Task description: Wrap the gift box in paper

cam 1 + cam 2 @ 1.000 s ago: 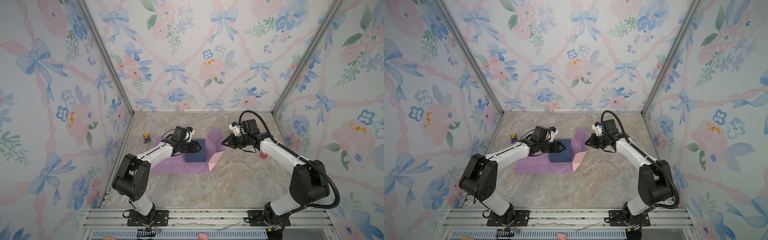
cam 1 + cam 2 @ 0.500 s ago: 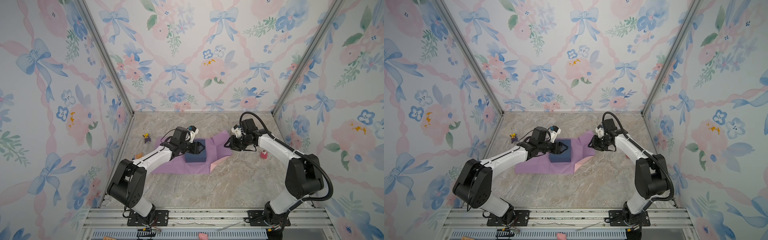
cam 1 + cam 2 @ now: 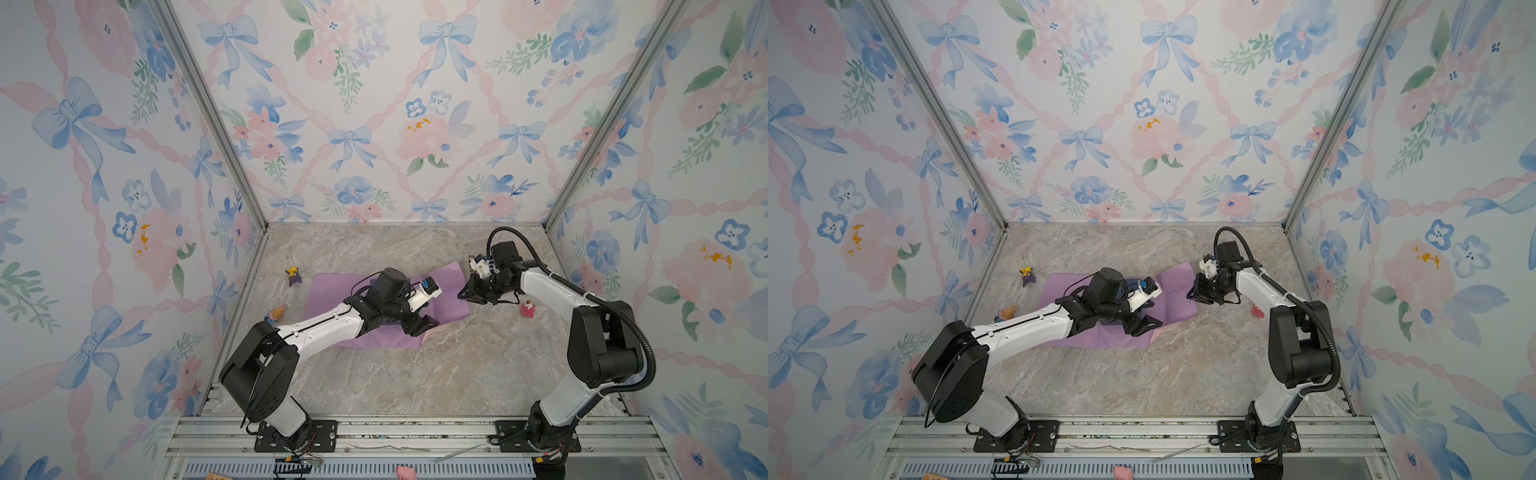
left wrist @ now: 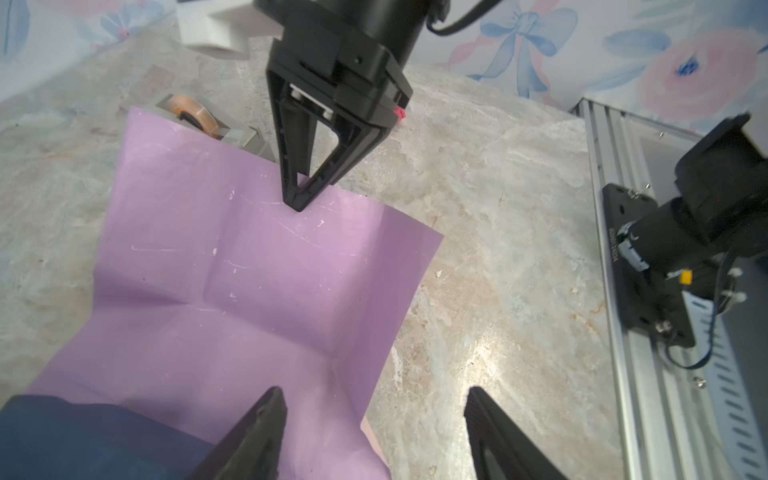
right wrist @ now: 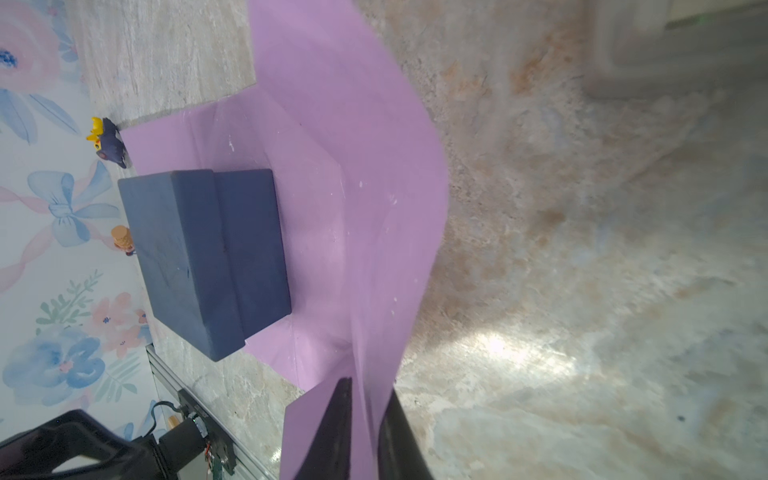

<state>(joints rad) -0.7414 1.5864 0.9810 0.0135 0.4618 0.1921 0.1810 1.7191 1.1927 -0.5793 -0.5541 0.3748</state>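
Starting with the right wrist view, the flat, dark navy-blue gift box (image 5: 199,257) sits on the large, thin lilac-purple paper (image 5: 353,166), which lies on the marbled stone-look tabletop (image 5: 582,249). The right gripper (image 5: 368,386) has its black fingers pinched together on the paper's edge, holding that flap raised off the table.

From the left wrist view, the left gripper (image 4: 374,432) hovers with its fingers spread wide and nothing between them, straddling the paper's edge just beside the box. Across the paper, the right gripper's (image 4: 299,203) tips meet on the far edge. A small grey tape dispenser with an orange roll (image 4: 195,116) stands just beyond that edge.

In both top views the paper (image 3: 328,291) fills the table's middle, and the left arm (image 3: 320,328) over it hides nearly all of the box. The right gripper (image 3: 462,296) grips the paper at its 3 o'clock edge, and the left gripper (image 3: 424,326) hangs open near 5 o'clock. A small purple-and-yellow toy figure (image 3: 293,276) stands at the paper's 10 o'clock. A small red figure (image 3: 528,309) stands at 4 o'clock of the right gripper.
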